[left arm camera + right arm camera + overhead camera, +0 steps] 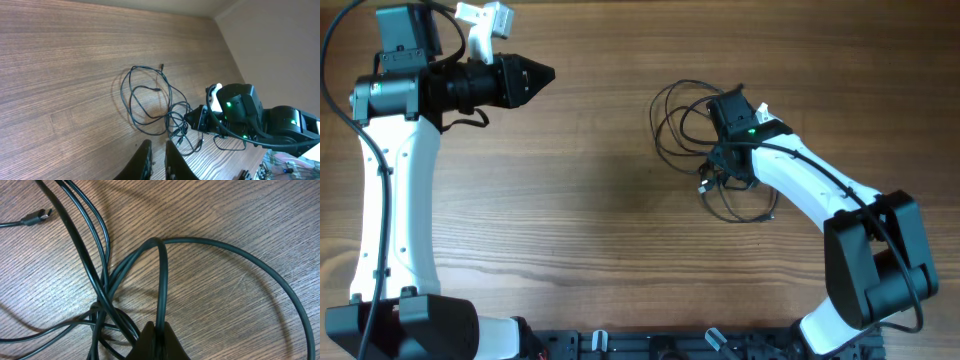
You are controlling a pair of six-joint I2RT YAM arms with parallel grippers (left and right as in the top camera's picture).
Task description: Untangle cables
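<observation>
On table (600, 200) | right hand (156, 332) pinching cables (161, 280) | left hand (157, 150) closed, empty

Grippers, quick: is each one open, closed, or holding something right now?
Left gripper: closed, holding nothing, away from the tangle.
Right gripper: closed on a cable.
</observation>
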